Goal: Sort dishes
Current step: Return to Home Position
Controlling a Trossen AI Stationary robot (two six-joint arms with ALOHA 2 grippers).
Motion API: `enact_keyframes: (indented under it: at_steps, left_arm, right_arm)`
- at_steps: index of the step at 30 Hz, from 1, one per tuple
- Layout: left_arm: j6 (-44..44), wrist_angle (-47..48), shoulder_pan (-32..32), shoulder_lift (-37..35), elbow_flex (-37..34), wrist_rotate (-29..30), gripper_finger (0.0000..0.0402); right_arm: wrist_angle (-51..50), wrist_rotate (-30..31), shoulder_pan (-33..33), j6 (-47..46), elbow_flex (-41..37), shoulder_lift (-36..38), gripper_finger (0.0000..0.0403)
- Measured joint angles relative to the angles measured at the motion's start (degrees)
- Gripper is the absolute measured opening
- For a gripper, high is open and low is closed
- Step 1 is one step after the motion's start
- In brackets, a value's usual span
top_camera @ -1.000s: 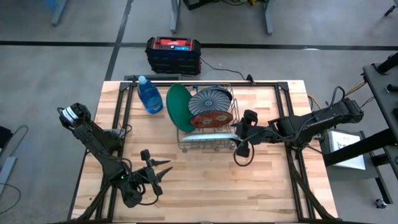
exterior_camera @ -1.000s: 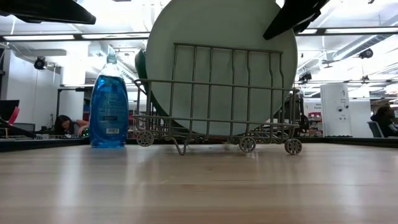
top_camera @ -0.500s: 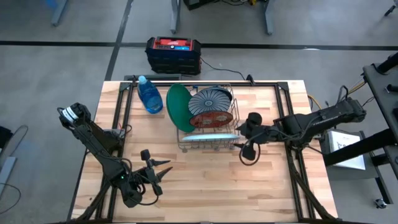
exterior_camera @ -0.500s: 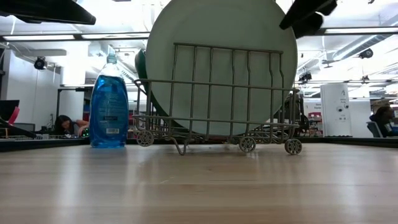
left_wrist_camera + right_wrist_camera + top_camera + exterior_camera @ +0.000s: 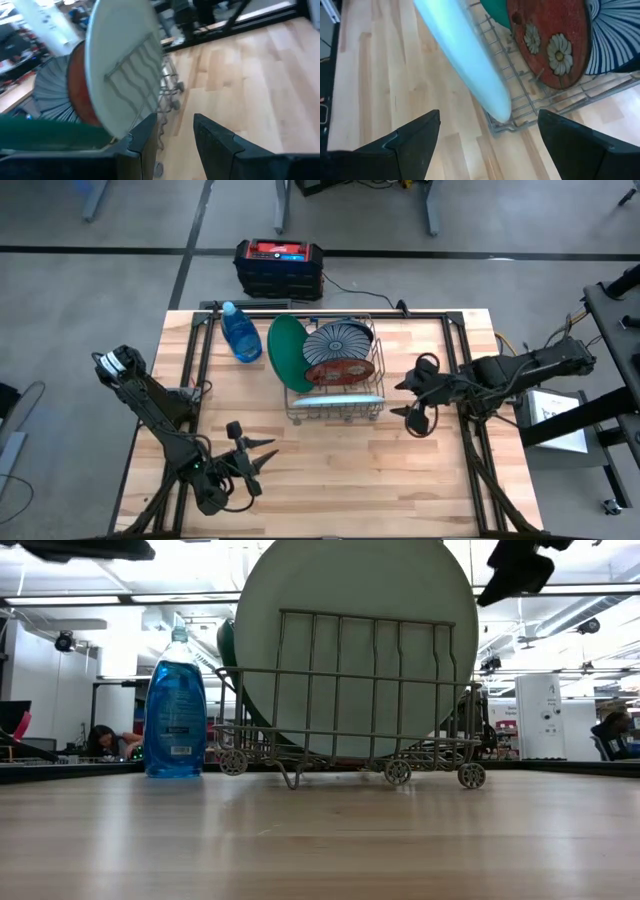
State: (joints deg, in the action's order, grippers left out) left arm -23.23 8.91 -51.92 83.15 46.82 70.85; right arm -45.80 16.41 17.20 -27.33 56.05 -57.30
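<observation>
A wire rack [image 5: 378,358] stands at the table's far middle with plates on edge in it. These are a striped plate [image 5: 338,338], a red flowered plate [image 5: 550,45] and a pale plate [image 5: 335,402] at the near end. A green plate [image 5: 285,350] leans at the rack's left side. My right gripper [image 5: 415,398] hangs open just right of the rack, its fingers wide apart and clear of the pale plate [image 5: 465,60]. My left gripper [image 5: 262,460] waits part shut at the near left, pointing toward the rack [image 5: 165,95].
A blue bottle [image 5: 240,332] stands left of the rack, near the far edge. A black and red box [image 5: 280,268] sits on the floor beyond the table. Bare wood lies between the rack and the near edge. People sit in the room behind [image 5: 100,740].
My right gripper has drawn back from the pale plate's right end toward the table's right edge, rising a little and rolling about its own line. The plates and rack have stayed where they were.
</observation>
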Motion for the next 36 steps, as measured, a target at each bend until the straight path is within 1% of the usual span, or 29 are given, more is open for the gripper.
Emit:
enact_keyframes:
  at_steps: [1, 3, 5, 6, 9, 11, 13, 14, 16, 20, 25, 31, 34, 36]
  left_arm:
    - [1.43, -0.01, 0.31, -0.18, 0.82, -1.18, 0.0116]
    - [5.55, -0.32, 1.57, -0.71, 2.69, -4.27, 0.0116]
    - [11.77, -1.15, 3.86, -0.94, 4.79, -8.27, 0.0116]
    - [15.9, -1.97, 5.31, -0.98, 5.73, -11.03, 0.0116]
    - [29.25, -6.55, 10.43, -1.31, 7.77, -22.38, 0.0116]
    - [37.57, -11.52, 13.92, -2.0, 7.97, -31.52, 0.0116]
    - [44.01, -17.14, 16.97, -3.28, 7.17, -39.66, 0.0116]
    - [46.36, -19.33, 18.18, -4.3, 6.45, -42.73, 0.0116]
    - [49.11, -21.4, 19.9, -6.79, 5.07, -46.0, 0.0116]
    - [51.22, -21.37, 20.58, -13.08, 1.03, -46.13, 0.0116]
    - [52.14, -21.4, 20.55, -23.57, -6.16, -43.86, 0.0116]
    - [51.19, -21.31, 20.55, -37.59, -15.43, -41.52, 0.0116]
    - [51.26, -21.15, 20.55, -43.73, -19.21, -40.1, 0.0116]
    - [52.09, -20.85, 20.53, -47.6, -21.17, -37.35, 0.0116]
  right_arm:
    - [0.24, 0.44, 0.34, 0.86, 0.0, 0.52, 0.0323]
    - [3.25, 3.98, 1.52, 3.82, -0.27, 1.25, 0.0318]
    - [8.64, 7.5, 2.97, 8.3, -1.18, 1.34, 0.0313]
    - [12.26, 8.31, 3.5, 11.22, -1.68, 0.92, 0.0311]
    - [23.52, 8.62, 4.93, 20.21, -2.86, -1.53, 0.0307]
    - [29.99, 8.66, 5.72, 26.29, -2.89, -3.79, 0.0307]
    - [35.5, 8.71, 6.58, 32.3, -2.89, -5.94, 0.0307]
    - [38.0, 8.77, 7.0, 35.45, -2.89, -7.0, 0.0306]
    - [41.29, 8.77, 7.84, 40.41, -2.91, -8.34, 0.0306]
    - [43.39, 8.86, 8.4, 45.45, -2.98, -7.75, 0.0305]
    - [43.34, 9.2, 8.34, 48.02, -5.07, -2.07, 0.0294]
    - [43.96, 9.29, 8.27, 46.4, -13.93, 9.06, 0.0276]
    - [47.07, 12.09, 8.27, 46.88, -19.2, 13.18, 0.0266]
    - [49.33, 13.34, 8.27, 48.06, -22.33, 15.67, 0.0259]
